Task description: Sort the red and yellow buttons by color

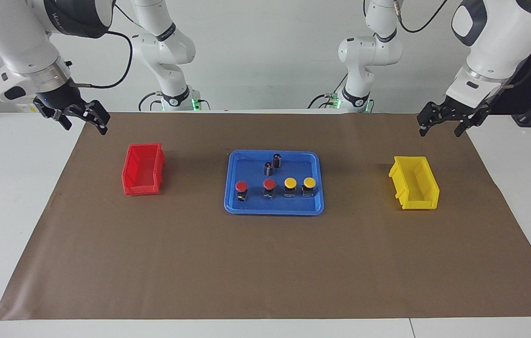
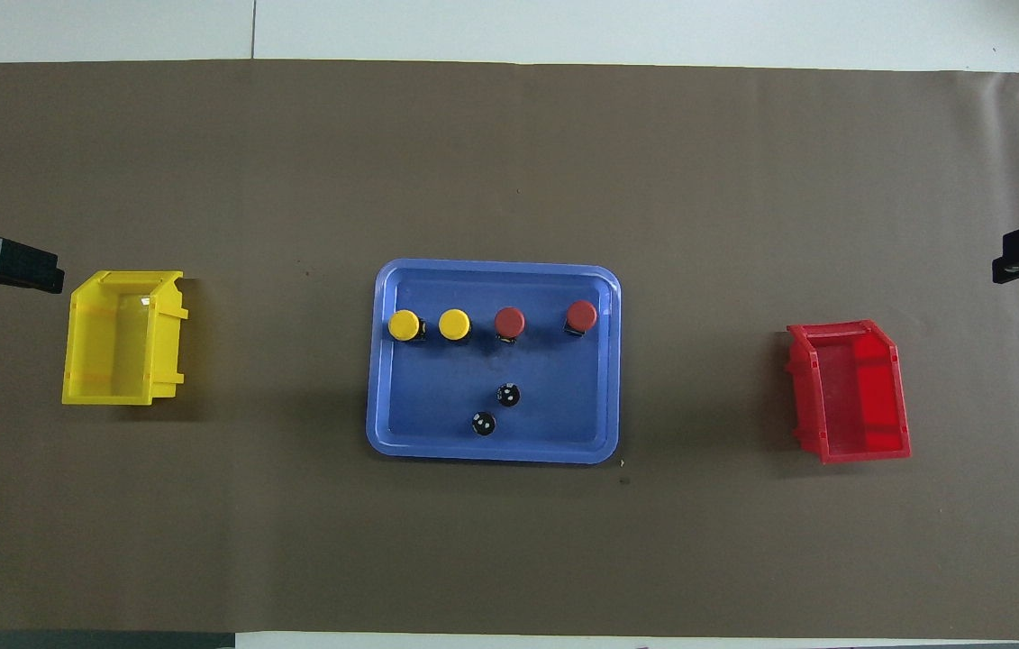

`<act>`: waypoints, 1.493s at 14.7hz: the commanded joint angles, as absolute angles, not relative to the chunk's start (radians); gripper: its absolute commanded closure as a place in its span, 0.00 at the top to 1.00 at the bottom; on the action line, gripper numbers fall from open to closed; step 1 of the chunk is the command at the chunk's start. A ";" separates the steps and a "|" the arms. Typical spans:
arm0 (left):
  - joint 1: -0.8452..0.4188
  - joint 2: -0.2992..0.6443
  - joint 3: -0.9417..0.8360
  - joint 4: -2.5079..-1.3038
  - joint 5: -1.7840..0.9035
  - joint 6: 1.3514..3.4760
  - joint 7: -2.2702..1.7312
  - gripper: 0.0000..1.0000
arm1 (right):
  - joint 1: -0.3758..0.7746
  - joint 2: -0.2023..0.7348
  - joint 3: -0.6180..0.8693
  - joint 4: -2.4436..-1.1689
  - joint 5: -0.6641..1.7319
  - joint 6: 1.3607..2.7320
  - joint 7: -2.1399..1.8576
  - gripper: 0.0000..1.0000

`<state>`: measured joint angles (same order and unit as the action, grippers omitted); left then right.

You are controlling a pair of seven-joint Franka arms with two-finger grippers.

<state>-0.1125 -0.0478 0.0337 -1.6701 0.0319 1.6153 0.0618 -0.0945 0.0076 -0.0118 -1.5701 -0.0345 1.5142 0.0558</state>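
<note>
Four buttons stand in a row in the blue tray [image 1: 251, 207], on the side farther from the robots. The two red buttons [image 1: 242, 187] [image 1: 269, 184] are toward the right arm's end and the two yellow buttons [image 1: 290, 182] [image 1: 310, 182] toward the left arm's end. In the overhead view the yellow ones [image 2: 404, 324] [image 2: 454, 324] and the red ones [image 2: 509, 321] [image 2: 581, 315] show the same row. My right gripper [image 1: 84, 123] hangs open and empty over the mat's edge beside the red bin [image 1: 141, 189]. My left gripper [image 1: 441, 127] hangs open and empty over the mat's edge beside the yellow bin [image 1: 418, 203].
Two small dark cylinders with silvery tops [image 1: 277, 160] [image 1: 268, 168] stand in the tray nearer to the robots than the buttons. Both bins are empty. A brown mat [image 1: 265, 263] covers the table. The tray [image 2: 401, 437] lies midway between the bins.
</note>
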 commanded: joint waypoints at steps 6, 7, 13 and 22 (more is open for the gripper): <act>-0.107 -0.060 0.034 -1.669 0.026 1.598 0.069 1.00 | -0.097 -0.012 -0.006 -1.595 -0.020 1.536 0.046 1.00; -0.107 -0.060 0.034 -1.669 0.025 1.598 0.069 1.00 | -0.097 -0.012 -0.005 -1.597 -0.018 1.536 0.045 1.00; -0.107 -0.060 0.034 -1.669 0.025 1.598 0.069 1.00 | -0.095 -0.014 -0.003 -1.597 -0.020 1.531 0.041 1.00; -0.107 -0.063 0.034 -1.669 0.025 1.589 0.069 1.00 | -0.083 0.006 0.002 -1.557 -0.020 1.494 0.038 1.00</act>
